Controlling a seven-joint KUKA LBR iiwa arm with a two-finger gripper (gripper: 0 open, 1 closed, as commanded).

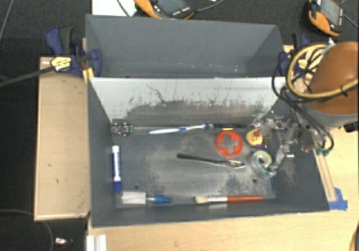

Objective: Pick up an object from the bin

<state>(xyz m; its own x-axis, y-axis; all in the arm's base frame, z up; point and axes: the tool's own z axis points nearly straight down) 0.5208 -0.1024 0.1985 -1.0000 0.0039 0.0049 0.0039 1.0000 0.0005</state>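
My gripper [282, 142] hangs low at the right end of the bin. It stands just right of a small greenish-white ring [261, 160], which looks like a tape roll. A small yellow and purple thing [255, 137] lies just left of the gripper, a little farther back. An orange-red round disc with a pale cross [229, 143] sits left of that. A spoon [210, 159] with a dark handle lies in front of the disc, its bowl close to the ring.
A blue and white toothbrush [176, 129] lies along the back wall. A blue marker [116, 168] lies at the left. A white and blue tube [143, 199] and a red-handled brush [230, 200] lie along the front wall. The arm's orange cover and cables overhang the right rim.
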